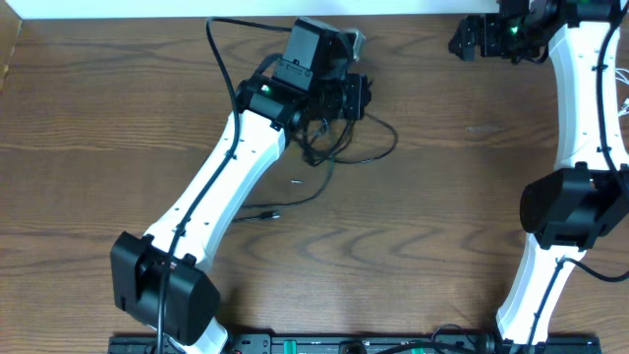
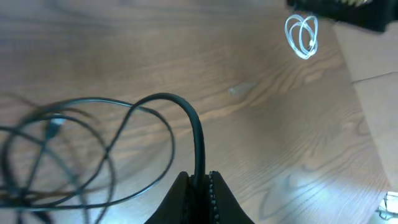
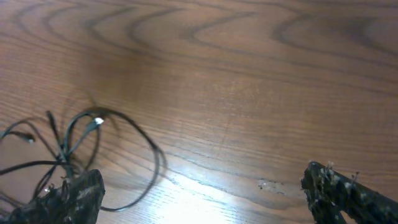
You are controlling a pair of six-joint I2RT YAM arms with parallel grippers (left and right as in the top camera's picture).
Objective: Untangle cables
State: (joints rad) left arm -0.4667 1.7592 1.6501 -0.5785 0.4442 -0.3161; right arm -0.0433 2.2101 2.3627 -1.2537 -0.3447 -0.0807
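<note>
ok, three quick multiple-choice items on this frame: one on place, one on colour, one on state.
1. Where do the black cables lie, seen from overhead?
A: far half of the table, near its middle
B: near right corner
C: along the right edge

2. What colour is the small coiled cable in the left wrist view?
A: red
B: white
C: yellow

3. How are the left fingers?
A: wide open
B: out of view
C: shut on a black cable

Answers:
1 A, the tangle sits up the middle, away from the near corners.
2 B, it shows white against the wood.
3 C, the cable arcs up from between the closed fingers.
</note>
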